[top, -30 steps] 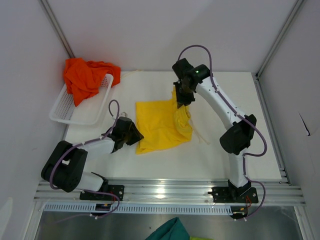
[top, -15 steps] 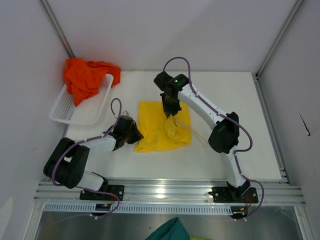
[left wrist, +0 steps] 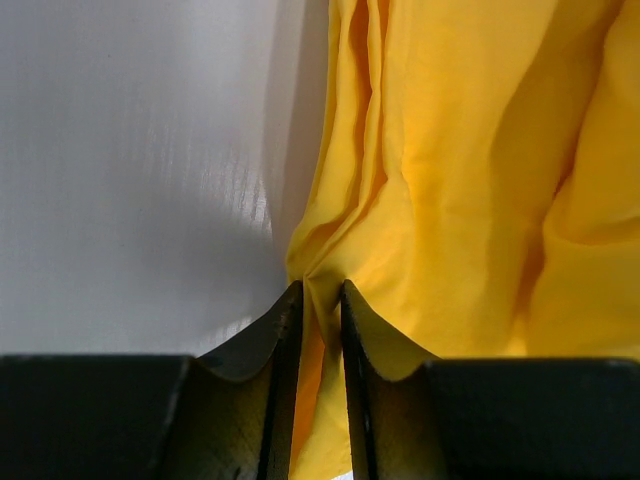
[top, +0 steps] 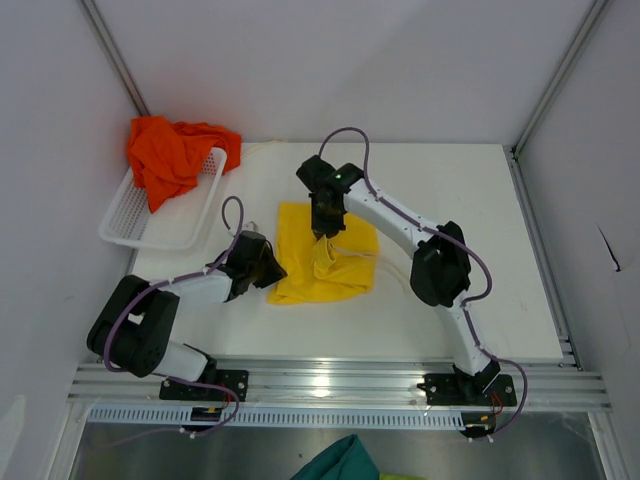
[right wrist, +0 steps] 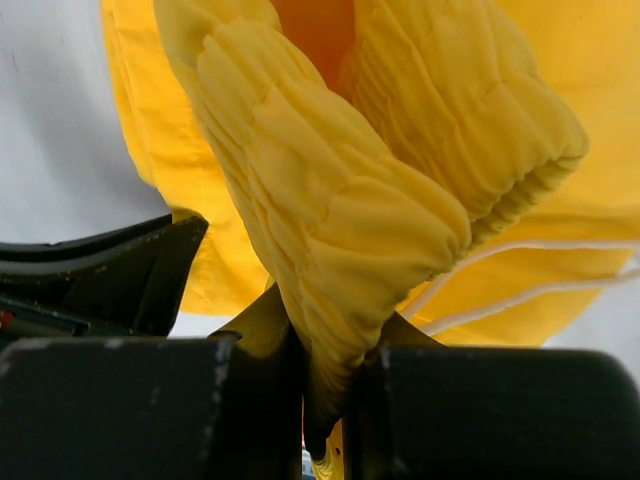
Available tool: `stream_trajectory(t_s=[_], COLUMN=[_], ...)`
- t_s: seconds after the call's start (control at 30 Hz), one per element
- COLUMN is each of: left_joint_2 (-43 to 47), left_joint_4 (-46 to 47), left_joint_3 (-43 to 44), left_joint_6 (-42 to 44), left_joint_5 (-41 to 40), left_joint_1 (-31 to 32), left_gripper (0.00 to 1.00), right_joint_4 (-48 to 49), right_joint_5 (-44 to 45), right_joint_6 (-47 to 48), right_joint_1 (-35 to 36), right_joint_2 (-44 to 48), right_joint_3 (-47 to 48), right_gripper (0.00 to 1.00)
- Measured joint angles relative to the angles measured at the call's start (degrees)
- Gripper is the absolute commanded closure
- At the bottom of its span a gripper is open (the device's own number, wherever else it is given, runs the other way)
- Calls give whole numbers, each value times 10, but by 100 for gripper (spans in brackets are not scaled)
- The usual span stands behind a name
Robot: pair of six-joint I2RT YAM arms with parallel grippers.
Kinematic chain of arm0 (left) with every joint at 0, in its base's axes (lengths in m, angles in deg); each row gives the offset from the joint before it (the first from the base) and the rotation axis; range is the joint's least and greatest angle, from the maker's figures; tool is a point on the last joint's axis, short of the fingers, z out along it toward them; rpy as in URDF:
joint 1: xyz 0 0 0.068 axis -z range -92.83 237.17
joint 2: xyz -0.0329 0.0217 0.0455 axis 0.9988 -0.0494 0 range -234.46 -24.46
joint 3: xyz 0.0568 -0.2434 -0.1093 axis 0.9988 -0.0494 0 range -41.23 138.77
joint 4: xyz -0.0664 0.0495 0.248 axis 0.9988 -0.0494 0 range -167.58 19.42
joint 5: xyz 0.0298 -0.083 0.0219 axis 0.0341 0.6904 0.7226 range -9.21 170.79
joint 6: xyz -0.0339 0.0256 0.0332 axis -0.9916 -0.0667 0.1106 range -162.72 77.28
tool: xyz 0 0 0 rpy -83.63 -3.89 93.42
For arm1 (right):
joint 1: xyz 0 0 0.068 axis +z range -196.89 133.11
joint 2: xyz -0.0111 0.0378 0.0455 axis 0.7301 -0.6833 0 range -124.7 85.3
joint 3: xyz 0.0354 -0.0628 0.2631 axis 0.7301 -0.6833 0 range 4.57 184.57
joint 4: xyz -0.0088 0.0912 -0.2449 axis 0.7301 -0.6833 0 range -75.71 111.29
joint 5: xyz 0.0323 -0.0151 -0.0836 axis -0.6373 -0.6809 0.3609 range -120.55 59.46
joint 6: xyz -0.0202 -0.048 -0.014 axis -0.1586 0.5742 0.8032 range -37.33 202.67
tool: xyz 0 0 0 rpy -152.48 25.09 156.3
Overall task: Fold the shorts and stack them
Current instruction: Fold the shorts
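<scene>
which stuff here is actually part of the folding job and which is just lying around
Part of the job: yellow shorts, pinched by both the left gripper and the right gripper; orange-red shorts, crumpled at far left.
Just lying about: white basket under the orange-red pair; teal-green cloth at the near edge, off the table.

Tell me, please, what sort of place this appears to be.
Probably a robotics lab test cell, not a home: plain white panel walls with metal corner posts enclose a white table, the left arm and right arm are bolted to an aluminium rail, and the yellow shorts look like practice laundry.
</scene>
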Motion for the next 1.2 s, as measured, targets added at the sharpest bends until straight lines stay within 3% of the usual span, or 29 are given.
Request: stream_trajectory(t_s=[0.27, 0.33, 0.37, 0.5, 0.7, 1.0, 1.2], left_joint_2=[0, 0, 0, 0, 0, 4, 7], left_joint_4=[0, 0, 0, 1, 1, 13, 15], left_joint_3=[0, 0, 0, -1, -1, -10, -11], left_joint_6=[0, 0, 0, 0, 0, 0, 0], left_joint_5=[0, 0, 0, 0, 0, 0, 1], left_joint_1=[0, 0, 0, 0, 0, 0, 0], left_gripper=[75, 75, 75, 75, 75, 75, 70], right_joint_4=[58, 66, 71, 87, 203, 442, 555], right_joint_5=[-23, -27, -30, -42, -109, -231, -273], right_joint_6=[-20, -24, -28, -42, -63, -125, -151], right_joint_1=[6, 9, 10, 10, 12, -9, -22], right_joint_2=[-58, -75, -83, -92, -59, 95, 120], right_joint_3=[-18, -17, -16, -12, -95, -306, -345], right_gripper=[100, 95, 90, 49, 24, 23, 28])
